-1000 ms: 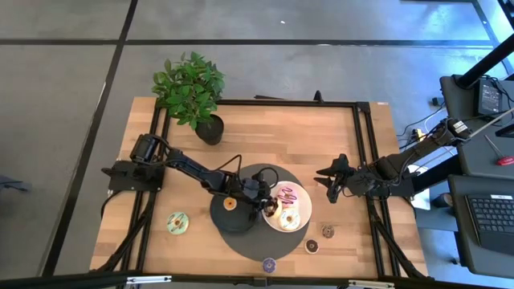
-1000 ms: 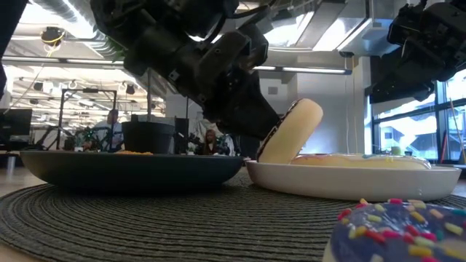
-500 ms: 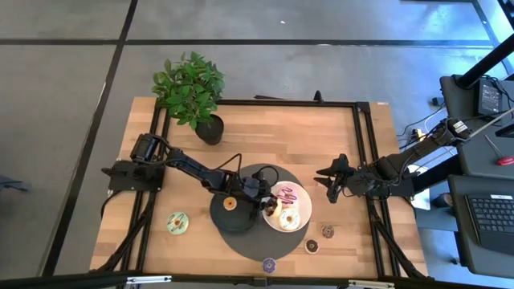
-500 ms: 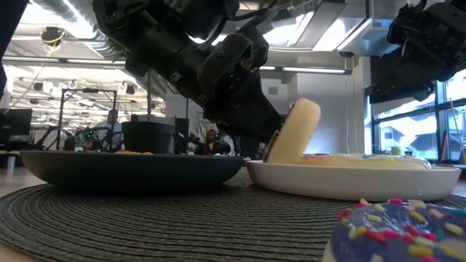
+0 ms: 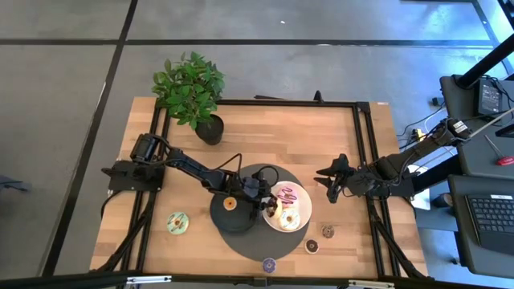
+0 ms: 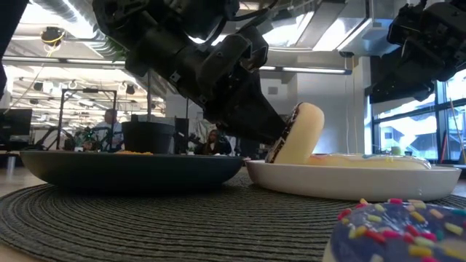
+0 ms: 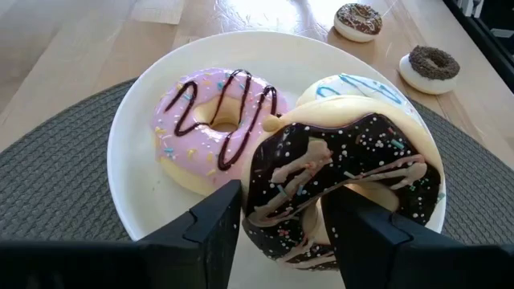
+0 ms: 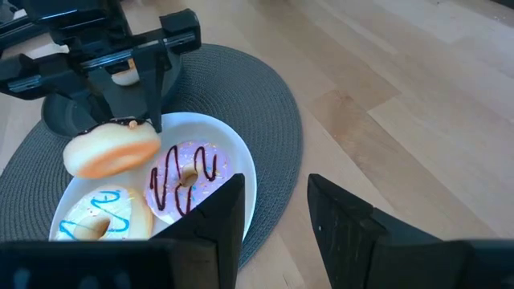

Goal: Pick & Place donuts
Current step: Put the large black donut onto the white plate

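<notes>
We are gripping the chocolate donut point(image 7: 341, 189) in our left gripper point(image 7: 277, 229), its jaws closed on the ring, one finger on each side. We are holding it on edge, tilted, its lower rim touching or nearly touching the white plate point(image 7: 132, 181). Just ahead of these jaws the pink donut point(image 7: 213, 128) is lying flat on that plate, and the white donut point(image 7: 357, 87) with blue lines is sitting beside it, partly hidden behind the held one. Farther beyond the jaws, off the plate, two mini brown donuts point(image 7: 434, 66) are resting on the bare worktop point(image 7: 80, 48).

The plate is standing on a round woven mat point(image 5: 245, 241), next to the dark grey plate point(image 5: 233, 213), which is carrying a mini orange donut point(image 5: 230, 204). A green donut point(image 5: 177, 223) is lying on the worktop well to the side of the left jaws, and a purple donut point(image 6: 397, 229) is sitting near the mat's edge.

Our right gripper point(image 8: 277, 217) is hovering above the worktop with its jaws open, well apart from the plate.
</notes>
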Available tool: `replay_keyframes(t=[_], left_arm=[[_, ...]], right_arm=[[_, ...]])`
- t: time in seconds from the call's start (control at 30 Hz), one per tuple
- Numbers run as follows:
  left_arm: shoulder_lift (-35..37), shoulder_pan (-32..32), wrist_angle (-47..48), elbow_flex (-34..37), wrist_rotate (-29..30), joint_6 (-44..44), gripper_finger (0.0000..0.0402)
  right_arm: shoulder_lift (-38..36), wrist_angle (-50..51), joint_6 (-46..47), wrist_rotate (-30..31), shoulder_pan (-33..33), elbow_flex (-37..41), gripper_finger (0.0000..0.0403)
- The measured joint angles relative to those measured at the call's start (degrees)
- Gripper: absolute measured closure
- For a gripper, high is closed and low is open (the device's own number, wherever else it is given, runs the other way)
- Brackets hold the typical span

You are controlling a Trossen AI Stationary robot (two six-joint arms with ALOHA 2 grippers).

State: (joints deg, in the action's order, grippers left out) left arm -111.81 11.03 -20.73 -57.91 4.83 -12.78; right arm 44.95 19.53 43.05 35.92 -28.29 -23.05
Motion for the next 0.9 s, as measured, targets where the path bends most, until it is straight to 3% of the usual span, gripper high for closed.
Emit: replay_keyframes(t=[0.13, 0.3, 0.4, 0.9], left_arm=[[0.0, 0.0, 0.6, 0.0, 0.0, 0.0, 0.0231], [0.0, 0.0, 0.6, 0.0, 0.0, 0.0, 0.0232], [0.0, -0.1, 0.6, 0.0, 0.0, 0.0, 0.0231], [0.0, -0.4, 1.3, 0.0, 0.0, 0.0, 0.0233]], right_arm=[[0.2, -6.4, 0.4, -0.9, 0.0, 0.0, 0.0263], [3.8, -22.9, -13.6, -9.6, 0.0, 0.0, 0.0263], [8.5, -29.4, -17.2, -11.5, 0.0, -0.3, 0.0263], [35.4, -26.2, -21.0, -13.6, 0.4, -18.5, 0.0263]])
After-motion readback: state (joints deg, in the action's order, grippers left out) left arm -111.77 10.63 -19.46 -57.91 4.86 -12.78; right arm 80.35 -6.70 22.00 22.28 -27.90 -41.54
